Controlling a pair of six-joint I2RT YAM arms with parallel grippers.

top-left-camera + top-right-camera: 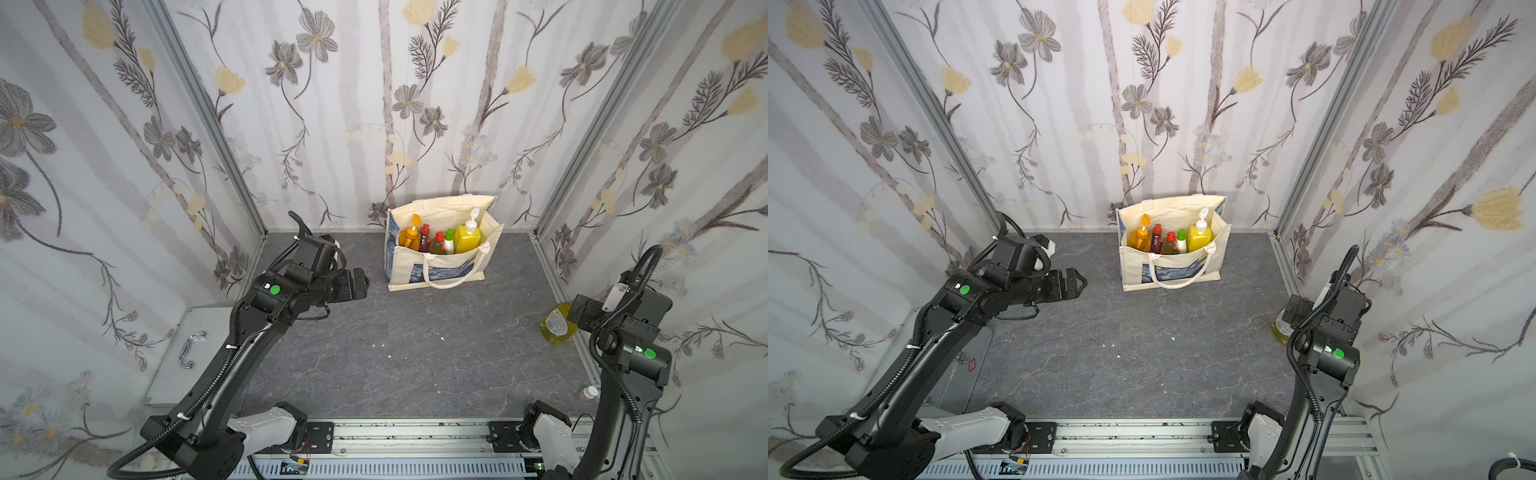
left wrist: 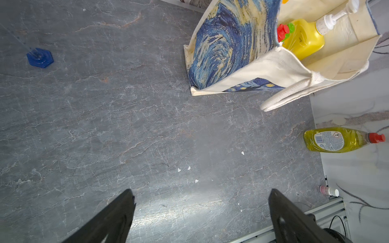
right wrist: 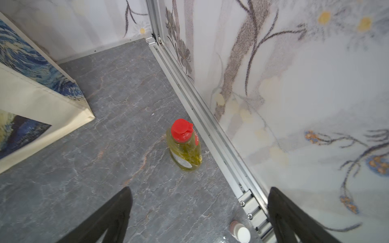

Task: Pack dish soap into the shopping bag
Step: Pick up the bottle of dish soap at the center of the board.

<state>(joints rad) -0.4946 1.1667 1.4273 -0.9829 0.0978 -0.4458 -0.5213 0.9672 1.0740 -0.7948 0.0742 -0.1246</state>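
Cream canvas with a blue swirl print, the bag stands open at the back of the grey table, near the rear wall. Five bottles stand upright inside it in a row: an orange pump bottle, a red bottle, a yellow-green one with a red cap, a white one with a green cap, and a yellow pump bottle. One handle hangs down the front panel.

The sixth bottle, yellow-green with a red cap, stands upright on the table, well apart from the bag and just beside the rail along the right wall.

The right gripper hangs above this bottle. Its jaws are spread wide with only table between them, and the bottle sits ahead of the tips, untouched. In both top views the wrist covers the bottle's top.

The left gripper is held above the table to the left of the bag and apart from it. Its jaws are also spread wide and grip nothing.

A small white-capped vial lies by the right rail nearer the robot. A blue hexagon rests on the table, and a metal case with a handle lies at the left edge.
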